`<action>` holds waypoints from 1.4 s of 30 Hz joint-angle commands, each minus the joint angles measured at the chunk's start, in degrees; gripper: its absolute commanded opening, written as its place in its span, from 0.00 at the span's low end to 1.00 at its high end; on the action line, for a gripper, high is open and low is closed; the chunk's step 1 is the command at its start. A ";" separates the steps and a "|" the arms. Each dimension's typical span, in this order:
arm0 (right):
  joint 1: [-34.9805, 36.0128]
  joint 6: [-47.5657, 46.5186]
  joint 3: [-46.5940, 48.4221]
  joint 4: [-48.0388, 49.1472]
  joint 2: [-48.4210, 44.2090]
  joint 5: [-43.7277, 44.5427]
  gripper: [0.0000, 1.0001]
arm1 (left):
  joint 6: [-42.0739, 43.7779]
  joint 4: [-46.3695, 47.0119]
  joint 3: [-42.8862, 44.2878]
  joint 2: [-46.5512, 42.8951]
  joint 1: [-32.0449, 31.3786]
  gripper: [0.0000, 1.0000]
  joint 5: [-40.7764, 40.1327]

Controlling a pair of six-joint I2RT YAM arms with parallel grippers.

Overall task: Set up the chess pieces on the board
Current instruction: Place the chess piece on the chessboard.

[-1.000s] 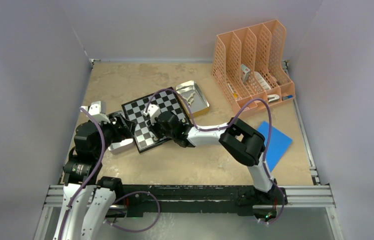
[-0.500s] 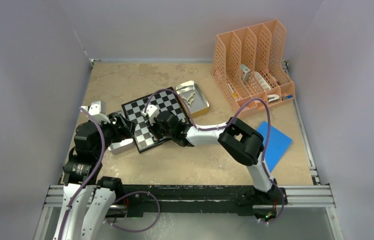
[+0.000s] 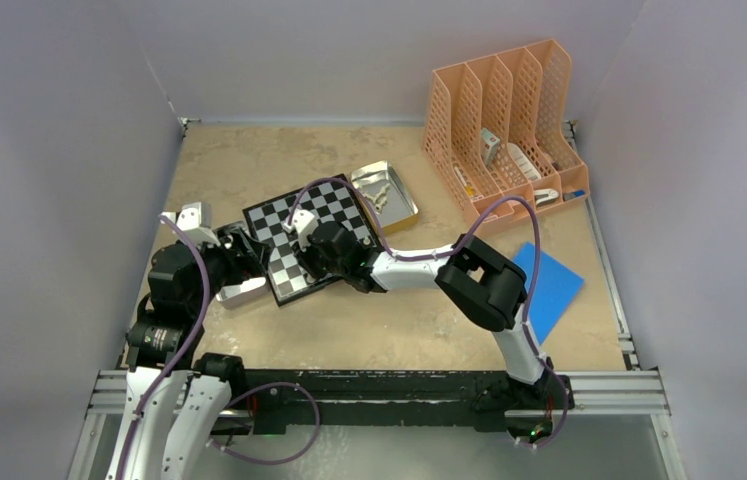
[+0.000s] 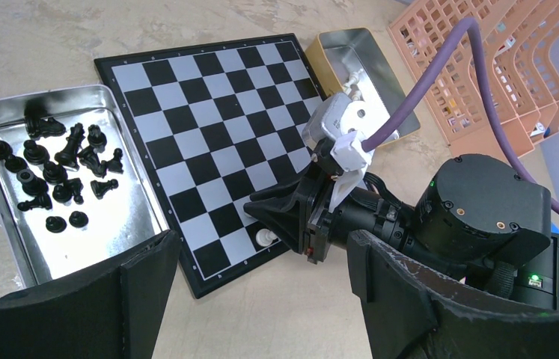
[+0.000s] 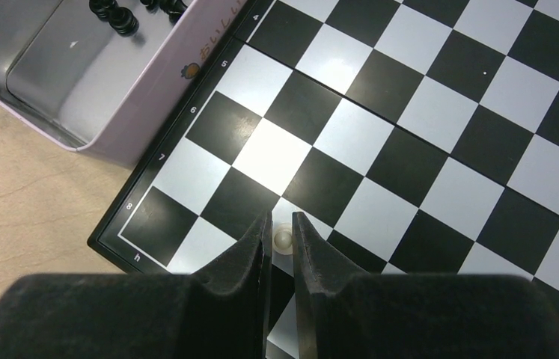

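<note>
The board (image 3: 279,225) lies tilted in the middle of the table. My right gripper (image 3: 307,268) is low over its near-left corner, shut on a pale chess piece (image 5: 283,239). In the left wrist view that piece (image 4: 264,238) is hidden by the fingers, and the pale one just inside the board's (image 4: 209,112) edge is another; I cannot tell whether the held piece touches the square. Several black chess pieces (image 4: 59,168) lie in a metal tray (image 4: 111,217) left of the board. My left gripper (image 4: 261,258) hangs open above the table by that corner, holding nothing.
A second metal tray (image 3: 404,205) with pale pieces (image 3: 381,195) sits at the board's far right corner. An orange file rack (image 3: 504,130) stands at the back right, with a blue sheet (image 3: 549,285) in front of it. Grey walls enclose the table.
</note>
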 commanded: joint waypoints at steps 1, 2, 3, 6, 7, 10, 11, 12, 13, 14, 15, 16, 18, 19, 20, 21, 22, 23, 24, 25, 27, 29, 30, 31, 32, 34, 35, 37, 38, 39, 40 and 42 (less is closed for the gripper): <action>-0.01 0.77 2.77 0.09 0.07 -0.19 0.18 | -0.66 1.63 0.92 -0.02 -0.07 0.82 -0.51; -0.01 0.99 2.95 -0.26 -0.02 0.06 0.18 | -0.66 1.67 0.92 0.00 -0.07 0.82 -0.53; -0.01 1.21 3.14 -0.51 -0.16 0.28 0.18 | -0.66 1.68 0.92 0.07 -0.07 0.82 -0.50; -0.02 1.98 3.07 -0.39 -1.12 0.35 0.20 | -0.66 1.72 0.92 0.07 -0.07 0.82 -0.37; -0.06 2.18 2.89 -0.16 -1.49 0.33 0.21 | -0.66 1.72 0.92 0.16 -0.07 0.82 -0.41; -0.26 2.56 2.81 0.37 -2.36 0.45 0.23 | -0.66 1.72 0.92 0.23 -0.07 0.82 -0.35; -0.37 2.62 2.91 0.38 -2.61 0.68 0.23 | -0.66 1.72 0.92 0.20 -0.07 0.82 -0.26; -0.44 2.71 2.96 0.30 -2.75 0.99 0.23 | -0.66 1.72 0.92 0.21 -0.07 0.82 -0.25; -0.51 2.85 3.04 0.09 -2.98 1.40 0.23 | -0.66 1.72 0.92 0.25 -0.07 0.82 -0.25; -0.63 3.05 3.14 -0.23 -3.21 1.79 0.23 | -0.66 1.74 0.92 0.25 -0.07 0.82 -0.26; -0.70 3.37 3.15 -0.39 -3.44 2.05 0.23 | -0.66 1.72 0.92 0.25 -0.07 0.82 -0.27; -0.85 3.80 3.09 -0.56 -3.81 2.27 0.23 | -0.66 1.79 0.92 0.28 -0.07 0.82 -0.18; -1.27 4.66 2.95 -0.82 -4.51 2.80 0.23 | -0.57 1.89 0.88 0.37 -0.07 0.82 0.04; -1.32 5.22 2.81 -1.04 -4.84 3.16 0.23 | -0.57 1.89 0.91 0.44 -0.07 0.82 0.06; -1.40 5.49 2.76 -1.42 -5.20 3.48 0.23 | -0.57 1.87 0.92 0.48 -0.07 0.82 0.16; -1.41 5.69 2.66 -1.77 -5.64 3.64 0.23 | -0.53 1.87 0.92 0.49 -0.07 0.82 0.20; -1.41 5.88 2.72 -2.25 -6.00 3.85 0.23 | -0.57 1.89 0.92 0.53 -0.07 0.82 0.25; -1.41 6.03 2.91 -2.91 -6.45 3.84 0.24 | -0.50 1.85 0.92 0.47 -0.07 0.82 0.30; -1.42 6.09 3.21 -4.20 -6.91 3.84 0.26 | -0.51 1.86 0.92 0.47 -0.07 0.82 0.34; -1.41 6.21 3.75 -5.60 -7.46 3.86 0.27 | -0.53 1.89 0.92 0.39 -0.07 0.82 0.35; -1.41 6.55 3.65 -6.99 -9.03 3.84 0.29 | -0.57 1.98 0.84 0.24 -0.07 0.82 0.38; -1.41 6.98 2.59 -7.32 -10.84 3.83 0.30 | -0.48 1.98 0.91 0.24 -0.07 0.82 0.50; -1.42 7.22 1.77 -7.43 -11.60 4.32 0.30 | -0.48 1.97 0.92 0.17 -0.07 0.82 0.59; -1.41 7.36 1.24 -7.59 -12.32 5.51 0.30 | -0.48 1.98 0.92 0.02 -0.07 0.82 0.61; -1.37 7.40 0.79 -8.35 -13.03 5.86 0.30 | -0.48 1.98 0.92 0.00 -0.07 0.82 0.61; -1.33 8.66 -0.76 -9.78 -14.00 4.53 0.28 | -0.48 1.97 0.83 -0.21 -0.07 0.82 0.60; -1.33 9.39 -1.83 -10.03 -14.51 3.99 0.27 | -0.48 1.97 0.83 -0.31 -0.07 0.82 0.60; -1.20 10.80 -4.39 -9.61 -15.58 3.41 0.26 | -0.48 2.06 0.83 -0.33 -0.07 0.82 0.66; -1.09 11.31 -5.60 -9.19 -16.09 3.13 0.26 | -0.42 2.07 0.83 -0.33 -0.07 0.82 0.74; -0.98 11.69 -6.52 -8.89 -16.40 2.85 0.26 | -0.40 2.07 0.83 -0.38 -0.07 0.82 0.73; -0.78 11.97 -7.10 -8.86 -16.62 2.77 0.26 | -0.40 2.02 0.83 -0.43 -0.07 0.82 0.78; -0.36 12.42 -8.40 -8.36 -16.90 2.70 0.26 | -0.37 1.98 0.86 -0.59 -0.07 0.82 0.66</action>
